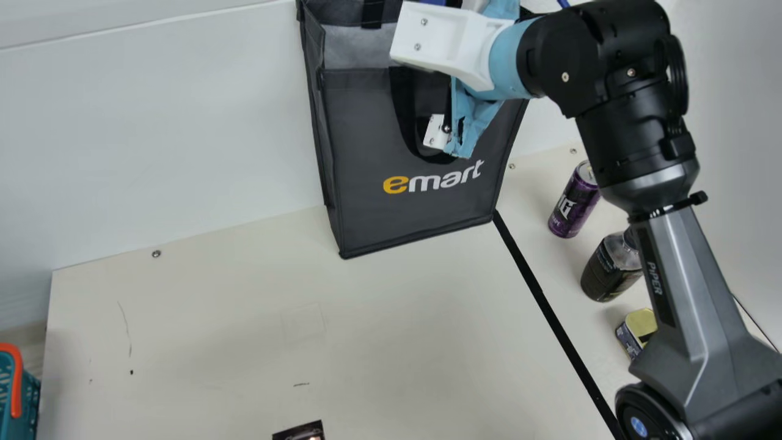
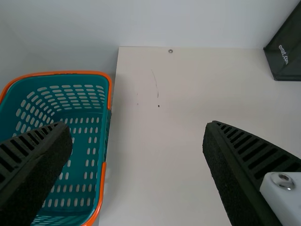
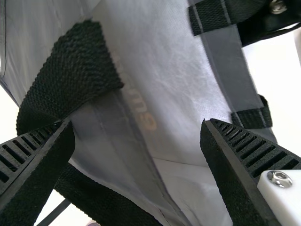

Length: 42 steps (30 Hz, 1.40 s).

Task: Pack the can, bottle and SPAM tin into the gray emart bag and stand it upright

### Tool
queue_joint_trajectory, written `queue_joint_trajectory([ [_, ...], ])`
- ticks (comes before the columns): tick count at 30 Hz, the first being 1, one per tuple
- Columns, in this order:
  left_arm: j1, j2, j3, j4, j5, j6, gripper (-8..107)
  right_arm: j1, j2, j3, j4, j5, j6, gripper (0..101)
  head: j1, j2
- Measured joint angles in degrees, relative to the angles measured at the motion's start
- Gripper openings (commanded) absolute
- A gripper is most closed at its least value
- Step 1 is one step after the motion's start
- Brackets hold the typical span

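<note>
The gray emart bag [image 1: 403, 195] stands upright at the table's back, its inside facing my camera in the right wrist view, where the bag [image 3: 164, 70] fills the middle. My right gripper [image 1: 449, 46] is at the bag's upper part; in its wrist view the gripper [image 3: 137, 134] is open, a black strap [image 3: 80, 70] close to one finger. The purple can [image 1: 573, 205], dark bottle [image 1: 608, 269] and SPAM tin [image 1: 638, 330] are right of the black line, partly behind my right arm. My left gripper [image 2: 137, 134] is open above the table, the bag's corner [image 2: 287, 61] farther off.
A teal basket with an orange rim [image 2: 107, 94] is beside the table's left edge, and shows also in the main view as the basket [image 1: 27, 397]. A small dark printed item [image 1: 300, 431] lies at the main view's bottom edge. A white wall [image 1: 159, 140] rises behind the table.
</note>
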Motion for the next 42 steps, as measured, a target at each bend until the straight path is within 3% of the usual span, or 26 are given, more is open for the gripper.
queue_joint_trajectory([
  [1,0.0,0.0,0.0,0.0,0.0,0.0,90,0.0,0.1,0.1,0.1,0.0,-0.3,95,0.0,0.1],
  [15,0.0,0.0,0.0,0.0,0.0,0.0,90,-1.6,0.9,3.6,2.0,0.0,-2.5,1,0.0,0.1],
  [27,0.0,0.0,0.0,0.0,0.0,0.0,90,-2.4,-0.3,5.4,3.0,0.2,-2.4,0,0.0,0.1],
  [42,0.0,0.0,0.0,0.0,0.0,0.0,90,0.3,-6.3,7.3,1.1,0.1,1.8,0,0.0,0.0],
])
